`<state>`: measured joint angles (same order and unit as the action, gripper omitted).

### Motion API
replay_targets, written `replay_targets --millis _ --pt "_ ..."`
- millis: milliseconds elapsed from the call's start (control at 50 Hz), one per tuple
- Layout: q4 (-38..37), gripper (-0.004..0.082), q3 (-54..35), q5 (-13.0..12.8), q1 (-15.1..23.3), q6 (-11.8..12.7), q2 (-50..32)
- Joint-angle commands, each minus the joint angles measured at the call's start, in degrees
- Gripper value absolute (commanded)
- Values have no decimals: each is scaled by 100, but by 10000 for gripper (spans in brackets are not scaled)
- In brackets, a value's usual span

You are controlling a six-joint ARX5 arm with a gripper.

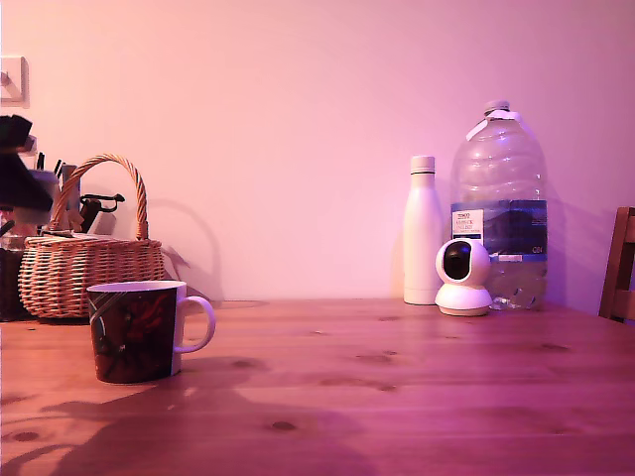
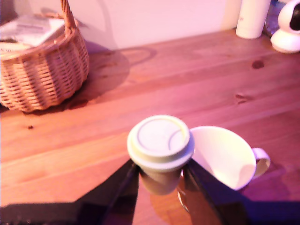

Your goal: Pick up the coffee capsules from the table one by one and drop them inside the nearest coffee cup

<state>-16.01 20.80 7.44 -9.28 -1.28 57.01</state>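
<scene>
A pale coffee capsule point(image 2: 160, 140) with a wide flat rim sits between the dark fingers of my gripper point(image 2: 159, 177), which is shut on it. The capsule hangs just beside the coffee cup point(image 2: 225, 157), close to its white rim and above the table point(image 2: 187, 84). In the exterior view the coffee cup point(image 1: 134, 332) stands on the table point(image 1: 397, 397) at the exterior view's left, handle to the right. The gripper shows there at the far left edge, but not the capsule; a dark shadow falls on the wood in front of the mug.
A woven wicker basket point(image 1: 89, 268) point(image 2: 42, 70) stands behind the mug at the exterior view's left. At the back right are a white bottle point(image 1: 423, 233), a large water jug point(image 1: 499, 208) and a small white camera point(image 1: 463, 278). A chair back point(image 1: 620, 268) shows at the right edge.
</scene>
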Motion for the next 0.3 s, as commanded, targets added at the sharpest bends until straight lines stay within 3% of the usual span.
replay_targets --millis 0,280 --pt "15 145 -96 4 -11 -20 -46" --pt "284 145 -96 4 -11 -22 -46"
